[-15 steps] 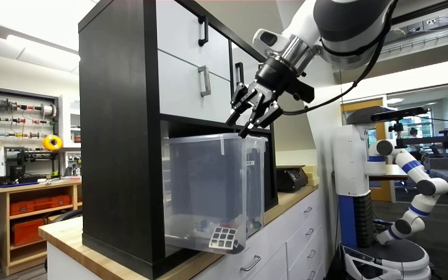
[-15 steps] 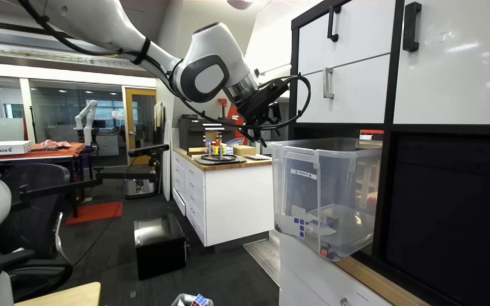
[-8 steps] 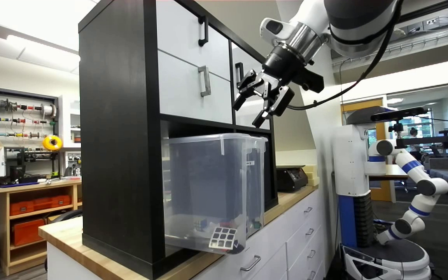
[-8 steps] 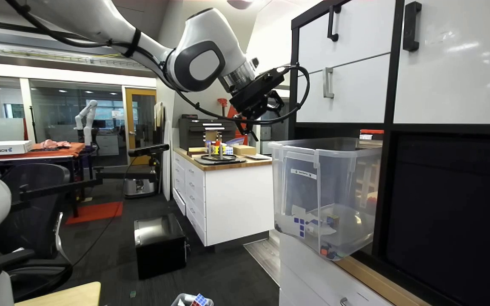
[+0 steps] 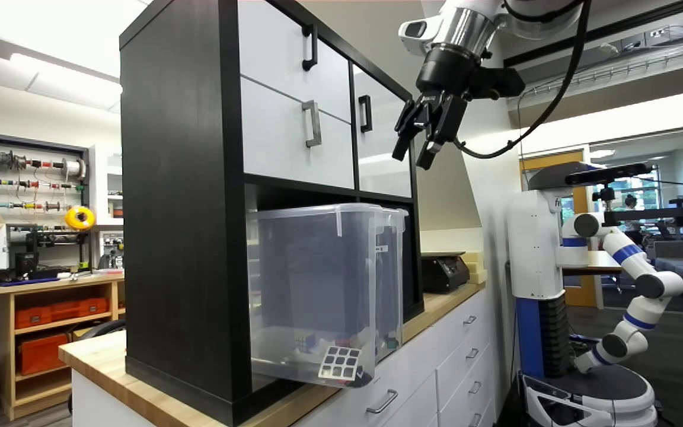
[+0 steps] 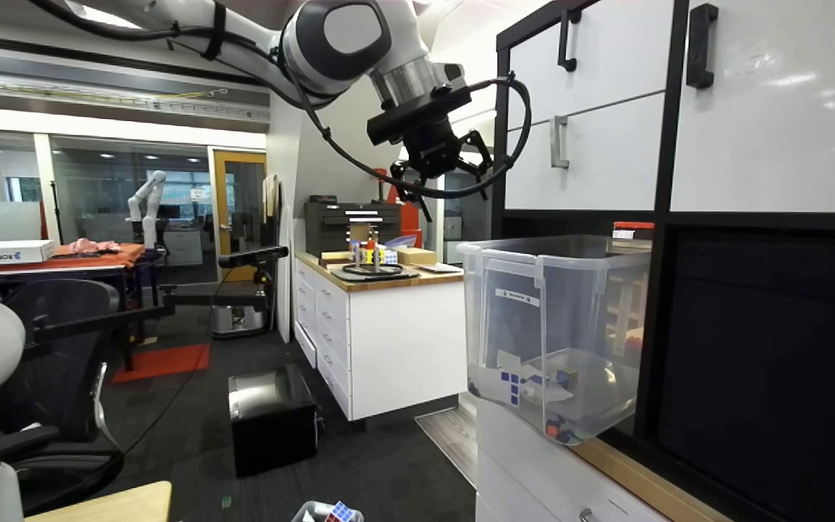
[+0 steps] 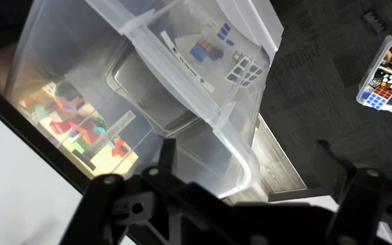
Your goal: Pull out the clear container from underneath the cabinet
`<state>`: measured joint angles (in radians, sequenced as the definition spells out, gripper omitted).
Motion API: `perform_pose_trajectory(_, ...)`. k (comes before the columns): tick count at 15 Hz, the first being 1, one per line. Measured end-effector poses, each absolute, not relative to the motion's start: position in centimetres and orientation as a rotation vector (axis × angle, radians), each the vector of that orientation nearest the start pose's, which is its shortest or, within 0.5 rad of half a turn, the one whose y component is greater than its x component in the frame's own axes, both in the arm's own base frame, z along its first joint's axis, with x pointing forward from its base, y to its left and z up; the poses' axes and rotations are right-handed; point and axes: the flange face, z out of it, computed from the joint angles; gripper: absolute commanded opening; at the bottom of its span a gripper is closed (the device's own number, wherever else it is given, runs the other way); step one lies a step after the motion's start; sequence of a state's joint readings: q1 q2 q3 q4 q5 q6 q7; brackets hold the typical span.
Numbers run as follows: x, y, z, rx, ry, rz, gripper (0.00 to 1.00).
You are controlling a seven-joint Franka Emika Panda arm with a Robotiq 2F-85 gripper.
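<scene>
The clear container point(image 5: 312, 267) juts out of the lower left cubby of the black cabinet point(image 5: 175, 207), its front overhanging the wooden counter. A checkered tag point(image 5: 340, 363) shows low on its side. In an exterior view the container point(image 6: 508, 326) is seen front-on with a few small cubes inside. My gripper point(image 5: 412, 160) hangs above and in front of its rim, apart from it, with its fingers spread and nothing between them. From the wrist view I look down past the gripper point(image 7: 246, 143) onto the container's rim point(image 7: 179, 81).
White cabinet doors with handles point(image 6: 559, 141) rise close to the gripper. White drawers point(image 5: 436, 367) lie below the counter. On the floor stand a bin of puzzle cubes point(image 7: 369, 73) and a black box point(image 6: 272, 420). Another robot point(image 5: 534, 249) stands farther off.
My gripper has spread its fingers, risen from beside the container's rim and turned as the arm lifted. The container has not moved.
</scene>
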<state>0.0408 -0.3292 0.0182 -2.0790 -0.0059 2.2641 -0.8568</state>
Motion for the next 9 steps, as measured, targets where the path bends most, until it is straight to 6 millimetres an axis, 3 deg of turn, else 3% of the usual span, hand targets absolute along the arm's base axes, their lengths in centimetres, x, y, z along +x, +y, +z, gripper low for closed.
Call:
perform_pose_trajectory(4,49.3,0.2,62.7,-3.055,-1.157,-0.617,1.00)
perform_pose_trajectory(9,48.9,-2.2,61.8,-3.172,-0.820,-0.436,1.00)
